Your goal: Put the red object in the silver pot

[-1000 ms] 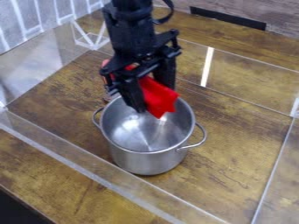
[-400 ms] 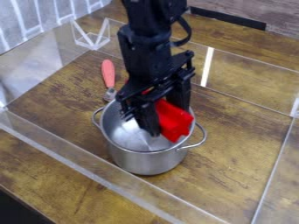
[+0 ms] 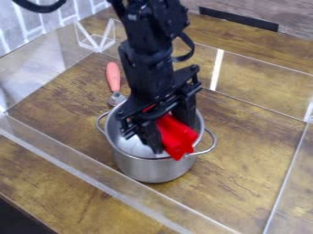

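Lowered since the earlier frame: the gripper (image 3: 166, 123) was brought down w/ the red object (image 3: 178, 138) so that the piece, which had hung above the pot's rim, was now low over the mouth of the pot (image 3: 132, 154). A slight shift toward the pot's right side was also noted.

Jaws were seen part-open, clamped on the middle of the red object; a fair width was taken up by the piece itself. Gripper was pointed nearly straight down. Lower end of the red object was seen over the front-right rim, near the right loop handle (image 3: 210, 140). Whether the pot's floor or wall was touched could not be told.

The red object was judged stiff and light: no sag or bend was shown while held by the middle, and its blocky edges were kept crisp. Probably plastic or wood, not fragile. Flat faces were judged to give good purchase; a grip across the narrow width, near the middle as done, was judged sound for a vertical drop-in. Slip risk was judged low unless the faces are glossy.

The pot was judged rigid and smooth-walled, likely light enough to be nudged if the rim were struck. Clearance at the right rim was judged tight; release was judged safest once the piece is well inside.

Beyond the pot, a pink-handled utensil (image 3: 113, 77) was seen lying on the wood table (image 3: 251, 174), behind-left, apart from the pot. Clear acrylic walls (image 3: 73, 155) were seen around the work area.
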`<state>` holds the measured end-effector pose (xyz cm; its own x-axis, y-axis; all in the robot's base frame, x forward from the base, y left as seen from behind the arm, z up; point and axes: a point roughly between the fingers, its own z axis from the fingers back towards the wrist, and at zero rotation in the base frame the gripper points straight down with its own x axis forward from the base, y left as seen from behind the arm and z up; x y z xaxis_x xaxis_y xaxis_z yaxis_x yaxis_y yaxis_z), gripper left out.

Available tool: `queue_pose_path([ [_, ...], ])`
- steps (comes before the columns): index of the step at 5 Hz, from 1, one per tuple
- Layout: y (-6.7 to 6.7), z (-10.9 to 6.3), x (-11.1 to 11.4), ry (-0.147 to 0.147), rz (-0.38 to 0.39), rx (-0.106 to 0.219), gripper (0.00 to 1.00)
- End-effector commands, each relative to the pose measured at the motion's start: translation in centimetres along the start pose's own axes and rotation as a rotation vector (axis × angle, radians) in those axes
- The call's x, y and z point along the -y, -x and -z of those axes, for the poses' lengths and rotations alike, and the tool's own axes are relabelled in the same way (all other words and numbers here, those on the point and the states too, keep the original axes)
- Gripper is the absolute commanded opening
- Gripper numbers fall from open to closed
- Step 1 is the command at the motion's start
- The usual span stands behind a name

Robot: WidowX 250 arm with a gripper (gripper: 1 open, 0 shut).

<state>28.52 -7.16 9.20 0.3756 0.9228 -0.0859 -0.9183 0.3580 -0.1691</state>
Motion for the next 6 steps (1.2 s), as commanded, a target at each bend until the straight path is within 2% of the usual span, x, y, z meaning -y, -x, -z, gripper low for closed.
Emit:
queue_pose_path([
  [1, -0.8, -3.3, 0.7, 0.100, 0.011, 0.032, 0.00],
  [2, -1.1, -3.6, 0.9, 0.112, 0.023, 0.037, 0.00],
  [3, -1.3, -2.4, 1.3, 0.109, 0.104, 0.020, 1.00],
  [4, -1.5, -0.9, 1.4, 0.101, 0.170, 0.002, 1.00],
  [5, -1.9, -1.8, 2.2, 0.097, 0.246, 0.018, 1.00],
  [6, -2.3, -3.1, 3.9, 0.093, 0.368, 0.036, 1.00],
])
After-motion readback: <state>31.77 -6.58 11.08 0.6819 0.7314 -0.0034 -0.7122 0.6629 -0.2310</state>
